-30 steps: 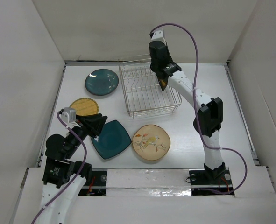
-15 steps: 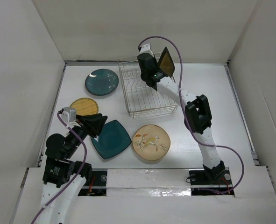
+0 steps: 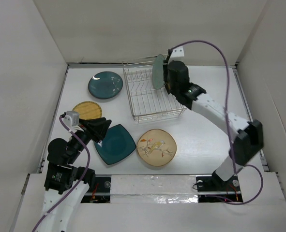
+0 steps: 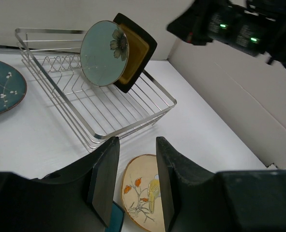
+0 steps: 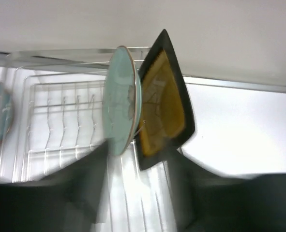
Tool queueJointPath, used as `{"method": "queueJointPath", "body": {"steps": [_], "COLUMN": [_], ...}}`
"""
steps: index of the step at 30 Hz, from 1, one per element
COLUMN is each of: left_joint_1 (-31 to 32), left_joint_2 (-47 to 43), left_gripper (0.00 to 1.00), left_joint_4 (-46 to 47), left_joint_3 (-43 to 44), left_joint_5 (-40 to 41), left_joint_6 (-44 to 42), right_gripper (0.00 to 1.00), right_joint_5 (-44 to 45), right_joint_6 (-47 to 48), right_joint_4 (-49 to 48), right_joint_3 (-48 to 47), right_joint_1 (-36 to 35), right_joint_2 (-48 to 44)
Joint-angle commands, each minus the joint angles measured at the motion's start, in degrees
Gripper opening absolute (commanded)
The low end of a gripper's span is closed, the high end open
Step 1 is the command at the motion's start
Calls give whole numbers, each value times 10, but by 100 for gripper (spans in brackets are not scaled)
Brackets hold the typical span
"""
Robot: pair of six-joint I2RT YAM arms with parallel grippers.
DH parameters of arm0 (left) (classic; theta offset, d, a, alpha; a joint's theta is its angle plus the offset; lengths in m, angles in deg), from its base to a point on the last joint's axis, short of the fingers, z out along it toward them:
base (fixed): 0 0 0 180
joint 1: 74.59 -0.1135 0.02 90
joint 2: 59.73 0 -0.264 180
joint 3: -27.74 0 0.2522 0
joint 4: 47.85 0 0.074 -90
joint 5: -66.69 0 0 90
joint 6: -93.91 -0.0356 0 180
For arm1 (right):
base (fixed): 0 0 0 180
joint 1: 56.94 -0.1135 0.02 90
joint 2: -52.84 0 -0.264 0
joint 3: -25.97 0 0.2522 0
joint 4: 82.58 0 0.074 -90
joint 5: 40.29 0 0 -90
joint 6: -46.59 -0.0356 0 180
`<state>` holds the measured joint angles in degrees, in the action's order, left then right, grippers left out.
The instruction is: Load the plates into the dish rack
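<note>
The dish rack (image 3: 147, 104) stands at the back of the table. The pale green plate (image 3: 158, 71) stands upright in its right end. The black-rimmed amber square plate (image 4: 139, 47) leans right behind it; both show in the right wrist view, the green plate (image 5: 121, 106) left of the amber plate (image 5: 165, 100). My right gripper (image 3: 169, 83) hovers by them, open and empty, its fingers blurred (image 5: 135, 193). My left gripper (image 4: 135, 186) is open and empty above the dark teal rounded-square plate. The dark teal rounded-square plate (image 3: 115, 143), yellow woven plate (image 3: 87, 110) and dark teal round plate (image 3: 105, 85) lie flat.
White walls enclose the table on three sides. The right arm's elbow (image 3: 248, 137) hangs over the right side of the table. The rack's tines (image 4: 70, 79) left of the two plates hold nothing.
The right arm was over the rack half a second ago, with the amber plate already standing in it. The plate still stands in the rack beside the green plate and the arm has swung right. The left arm has not moved.
</note>
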<state>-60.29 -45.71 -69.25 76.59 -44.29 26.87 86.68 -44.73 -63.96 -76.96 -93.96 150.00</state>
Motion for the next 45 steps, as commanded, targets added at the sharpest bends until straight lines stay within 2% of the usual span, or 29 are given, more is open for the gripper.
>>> {"method": "queueJointPath", "body": {"steps": [1,2,4,5,9,10,13,16,18,21,23,27,33,36,38,39,42,44,45], "left_joint_1": [4,4,4,4,-2,-2,-14,-22,-22,-22,-22,-22,-22,-22,-22,-22,-22,-22,-22], "left_joint_2": [-2,-1,-1,-1,-3,-5,-5,0,3,6,14,16,11,4,0,0,2,1,1], "left_gripper": [33,33,33,33,33,33,33,33,33,33,33,33,33,33,33,33,33,33,33], "left_joint_4": [23,22,22,21,22,23,25,25,25,25,23,21,23,25,26,26,26,26,26], "left_joint_3": [1,1,1,1,0,0,0,0,-1,-1,0,0,0,0,-1,-1,0,-1,-1], "left_joint_5": [-3,-1,0,1,3,3,-3,-7,-7,-5,-2,4,1,1,1,1,-1,-1,-1], "left_joint_6": [-4,-4,-4,-3,-2,-2,-3,-4,-4,-3,-3,-3,-4,-4,-5,-5,-5,-5,-5], "right_gripper": [0,0,0,0,0,23,67,78,78,76,71,63,42,26,24,21,1,0,0], "right_joint_5": [-103,-129,-157,-195,-225,-239,-301,-355,-408,-466,-492,-473,-510,-515,-514,-510,-489,-468,-446], "right_joint_6": [-107,-139,-173,-209,-281,-292,-334,-364,-372,-387,-402,-415,-445,-449,-450,-450,-457,-457,-456], "right_joint_4": [-85,-97,-128,-136,-74,-61,-5,21,12,-37,-70,-86,-178,-209,-220,-217,-185,-144,-88], "right_joint_3": [138,231,323,406,544,564,625,667,686,723,739,737,764,775,777,777,781,773,767], "right_joint_1": [-21,-21,-27,-27,-20,-13,18,30,35,35,24,12,32,44,50,55,55,55,55], "right_joint_2": [-117,-178,-236,-285,-396,-417,-487,-516,-513,-489,-468,-433,-369,-318,-309,-310,-345,-414,-443]}}
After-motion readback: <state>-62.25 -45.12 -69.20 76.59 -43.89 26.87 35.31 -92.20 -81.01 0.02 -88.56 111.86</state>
